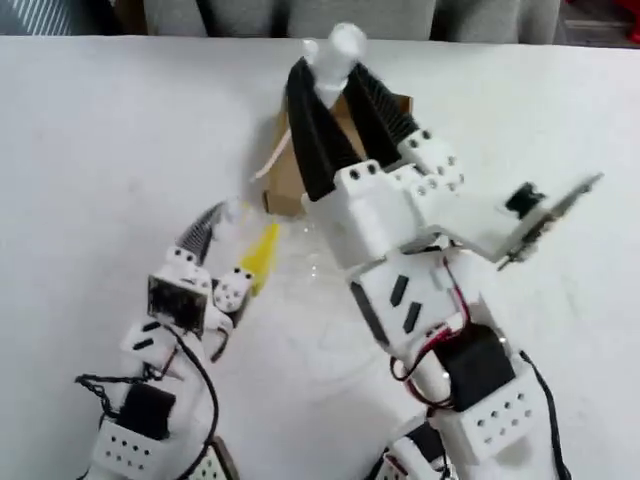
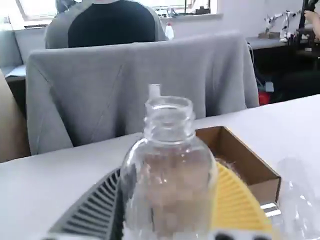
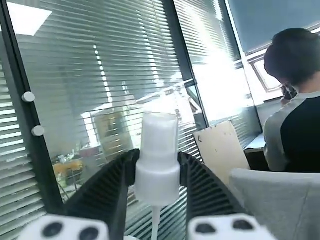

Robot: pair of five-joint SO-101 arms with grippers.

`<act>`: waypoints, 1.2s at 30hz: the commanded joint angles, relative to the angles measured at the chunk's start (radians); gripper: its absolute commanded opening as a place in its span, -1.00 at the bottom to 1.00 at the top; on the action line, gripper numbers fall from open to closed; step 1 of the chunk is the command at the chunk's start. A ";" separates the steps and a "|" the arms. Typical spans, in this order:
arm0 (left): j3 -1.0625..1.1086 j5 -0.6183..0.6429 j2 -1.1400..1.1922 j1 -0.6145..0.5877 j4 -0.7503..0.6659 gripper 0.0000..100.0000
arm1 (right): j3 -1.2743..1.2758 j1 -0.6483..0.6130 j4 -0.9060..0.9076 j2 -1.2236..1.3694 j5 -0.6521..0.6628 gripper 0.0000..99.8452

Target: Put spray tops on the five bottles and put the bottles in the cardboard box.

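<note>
The right gripper (image 3: 157, 161) has its 2 black fingers (image 3: 107, 185) pinched on a white spray top (image 3: 159, 150), gripping it at the collar with the nozzle cap standing above the tips and the thin dip tube hanging down between them. From the high view, that gripper (image 1: 330, 72) is out past the far side of the cardboard box (image 1: 283, 185), with the spray top (image 1: 340, 45) at the very tip of the arm.

The left gripper (image 2: 167, 207) is clamped on a clear bottle (image 2: 167, 165), 1 grey ribbed finger (image 2: 92, 210) on one side and 1 yellow finger (image 2: 240, 200) on the other. The bottle stands upright in the grip, and its threaded neck is open, with no top on it. In the high view this gripper (image 1: 238, 232) is to the left of the box and nearer than it, low over the white table (image 1: 100, 120).

The box (image 2: 250, 162) lies open on the table just beyond the held bottle, to its right. Another clear bottle (image 2: 300, 185) lies on the table right of the box's near corner.
</note>
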 commanded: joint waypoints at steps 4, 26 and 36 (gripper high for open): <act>-0.008 0.012 -0.018 0.039 0.038 -0.95 | 0.115 -0.084 -0.134 -0.073 0.003 -0.97; -0.008 0.012 -0.018 0.038 0.083 -0.95 | 0.348 -0.116 -0.139 -0.160 0.178 -0.97; -0.008 0.012 -0.018 0.038 0.083 -0.95 | 0.434 -0.116 -0.165 -0.151 0.176 -0.97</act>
